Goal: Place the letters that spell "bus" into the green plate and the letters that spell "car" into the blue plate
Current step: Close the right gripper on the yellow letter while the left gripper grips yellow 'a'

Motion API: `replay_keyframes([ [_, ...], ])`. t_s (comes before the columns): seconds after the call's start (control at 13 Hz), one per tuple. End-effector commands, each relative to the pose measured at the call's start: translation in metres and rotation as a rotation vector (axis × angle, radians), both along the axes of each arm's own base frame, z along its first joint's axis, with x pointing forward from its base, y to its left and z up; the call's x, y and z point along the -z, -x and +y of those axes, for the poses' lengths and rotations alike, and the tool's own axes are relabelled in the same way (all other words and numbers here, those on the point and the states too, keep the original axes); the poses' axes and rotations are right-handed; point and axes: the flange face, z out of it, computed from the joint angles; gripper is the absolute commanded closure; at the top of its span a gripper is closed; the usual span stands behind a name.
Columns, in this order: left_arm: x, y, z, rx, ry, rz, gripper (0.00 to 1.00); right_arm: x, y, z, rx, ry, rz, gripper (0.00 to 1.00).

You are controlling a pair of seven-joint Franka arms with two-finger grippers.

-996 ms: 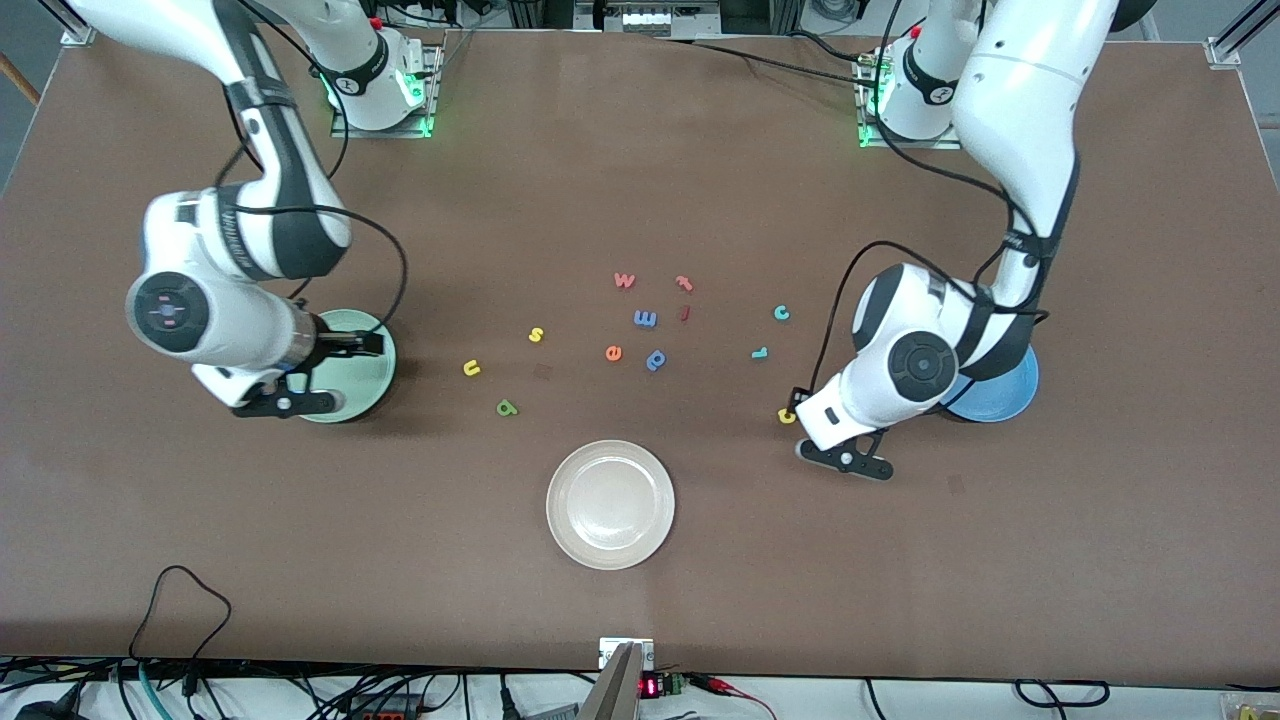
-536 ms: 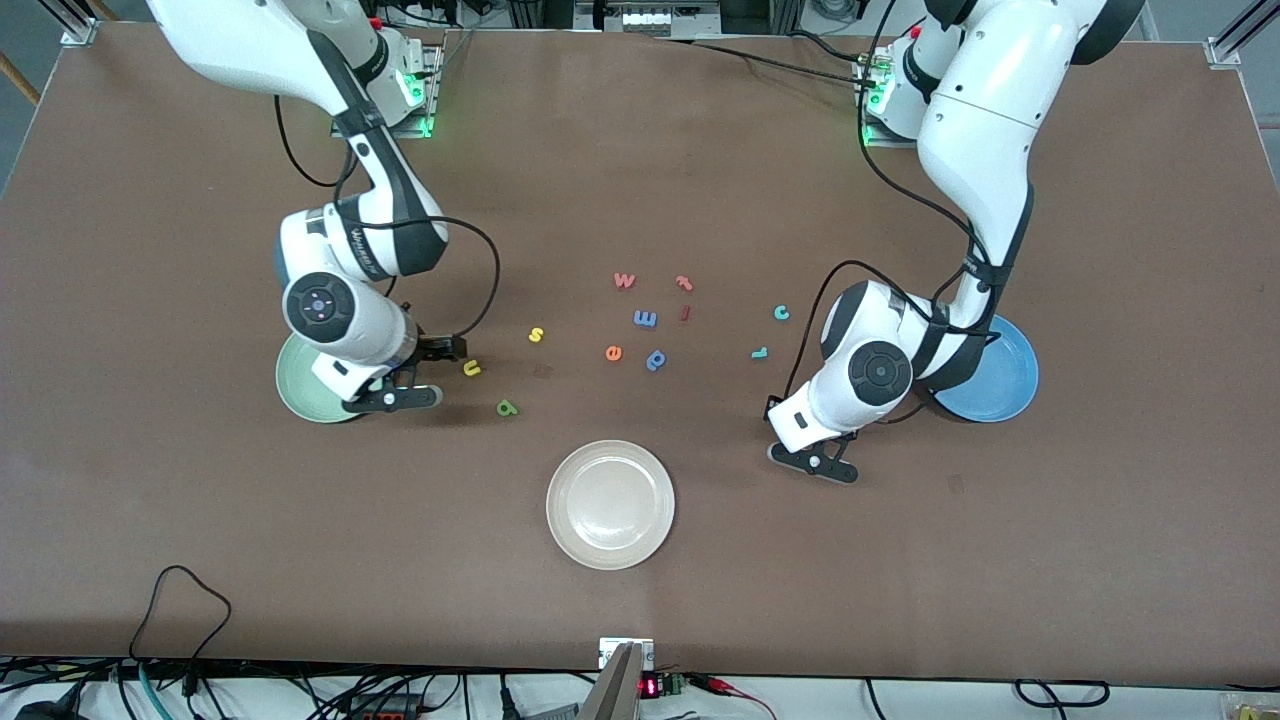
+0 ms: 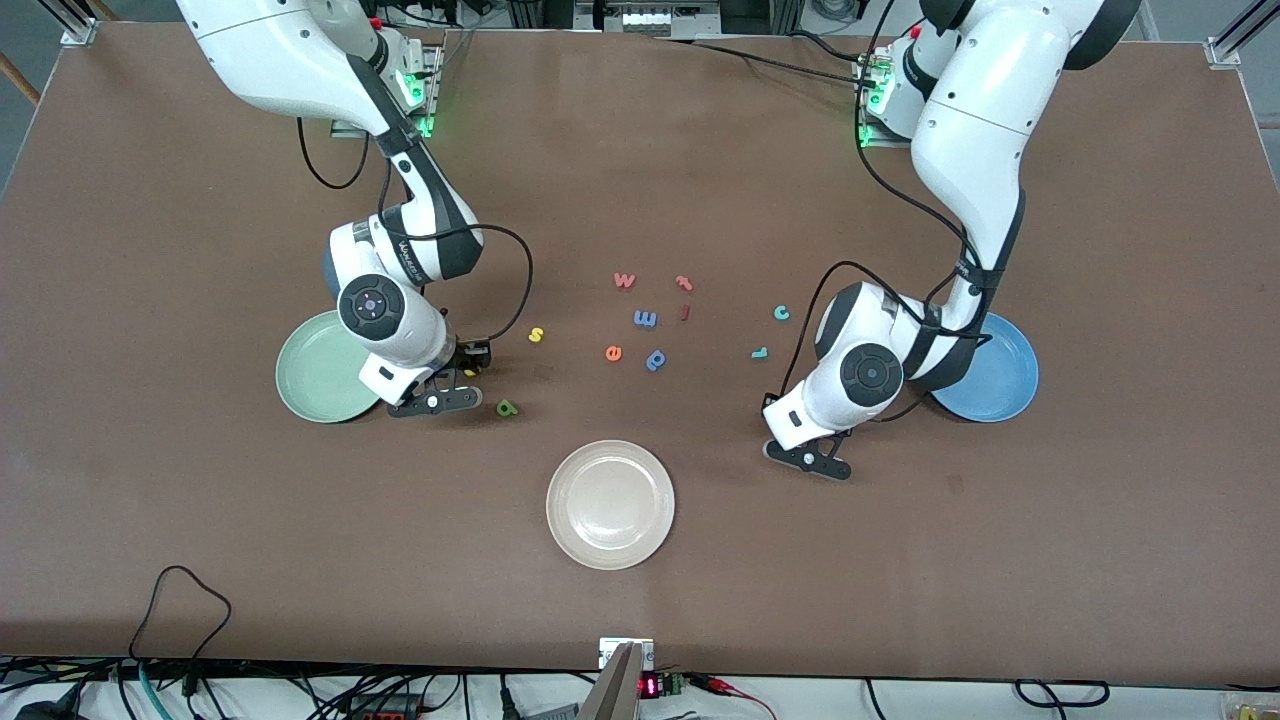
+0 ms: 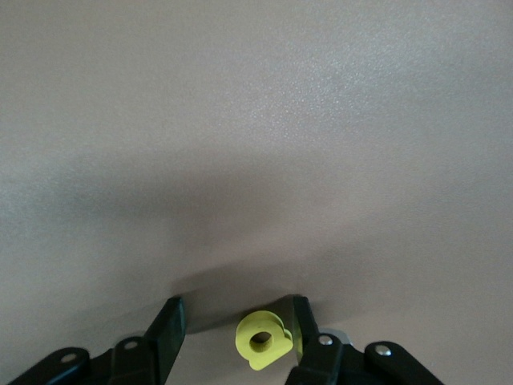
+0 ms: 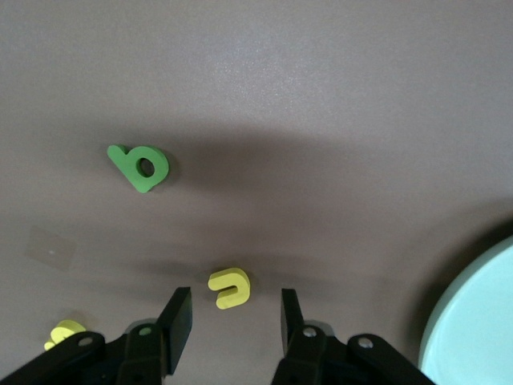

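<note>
The yellow "u" (image 5: pixel 229 289) lies flat on the table between the fingertips of my right gripper (image 5: pixel 236 303), which is open with a gap on both sides. The green "b" (image 3: pixel 507 408) and the yellow "s" (image 3: pixel 536 335) lie close by, beside the green plate (image 3: pixel 315 375). My left gripper (image 4: pixel 235 314) is low over the table and open around the yellow "a" (image 4: pixel 260 340). One finger (image 4: pixel 298 321) touches the "a"; the other stands apart. In the front view the left hand hides the "a". The teal "c" (image 3: pixel 781 313) and "r" (image 3: pixel 759 352) lie near the blue plate (image 3: pixel 1000 385).
A cream-white plate (image 3: pixel 610 505) sits nearest the front camera, mid-table. In the middle lie a pinkish-red "w" (image 3: pixel 624 280), a blue "m" (image 3: pixel 645 319), an orange "e" (image 3: pixel 613 352), a blue "p" (image 3: pixel 656 359) and two small red letters (image 3: pixel 685 298).
My right arm swung from over the green plate to the "u" and its jaws narrowed. My left hand shifted a little toward the right arm's end and settled around the "a".
</note>
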Motion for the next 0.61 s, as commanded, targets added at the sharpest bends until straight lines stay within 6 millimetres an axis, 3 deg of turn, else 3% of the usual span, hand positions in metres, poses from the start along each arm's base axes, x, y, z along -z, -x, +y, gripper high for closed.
replay_keyframes([
  [0.0, 0.001, 0.007, -0.002, -0.02, -0.019, 0.016, 0.41, 0.008, 0.001, -0.001, -0.033, -0.001, -0.001, 0.47],
  [0.54, 0.007, 0.014, -0.01, -0.014, -0.023, 0.028, 0.48, 0.038, 0.01, 0.012, -0.142, -0.004, 0.012, 0.47],
])
